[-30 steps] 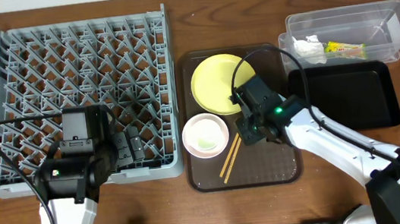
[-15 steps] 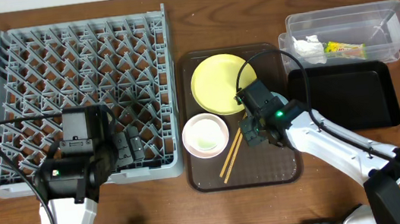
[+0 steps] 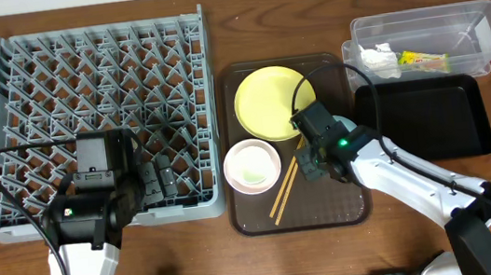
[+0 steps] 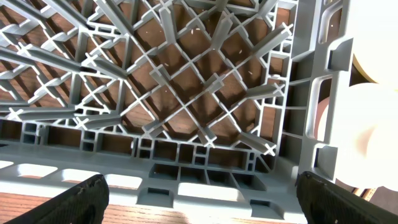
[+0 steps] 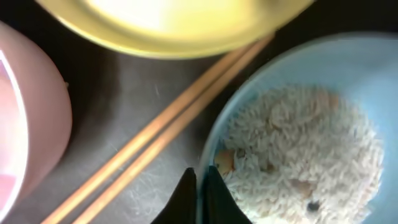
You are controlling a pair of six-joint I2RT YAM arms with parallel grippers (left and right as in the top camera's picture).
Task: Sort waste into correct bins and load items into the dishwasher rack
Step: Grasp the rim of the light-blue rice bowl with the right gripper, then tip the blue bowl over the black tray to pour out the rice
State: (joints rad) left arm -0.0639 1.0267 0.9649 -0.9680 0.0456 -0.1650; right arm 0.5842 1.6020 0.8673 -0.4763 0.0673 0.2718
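Note:
My right gripper (image 5: 200,179) is shut on the rim of the light-blue bowl (image 5: 348,62), one finger inside and one outside. The bowl holds whitish rice (image 5: 298,149). In the overhead view my right gripper (image 3: 313,165) and its arm cover the bowl. The chopsticks (image 3: 282,192) lie on the brown tray, beside the white bowl (image 3: 252,165) and the yellow plate (image 3: 268,104). My left gripper (image 4: 202,208) is open and empty at the near right corner of the grey rack (image 3: 100,99). The napkin (image 3: 377,60) and the wrapper (image 3: 424,61) lie in the clear tub (image 3: 457,22). The small cup is out of view.
The black tray (image 3: 422,120) lies right of the brown serving tray (image 3: 329,207), in front of the tub. The rack's pronged floor fills most of the left wrist view, with the white bowl (image 4: 373,137) past its right edge.
My right gripper has shifted slightly to the right on the brown tray, uncovering more of the chopsticks. The left arm has not moved.

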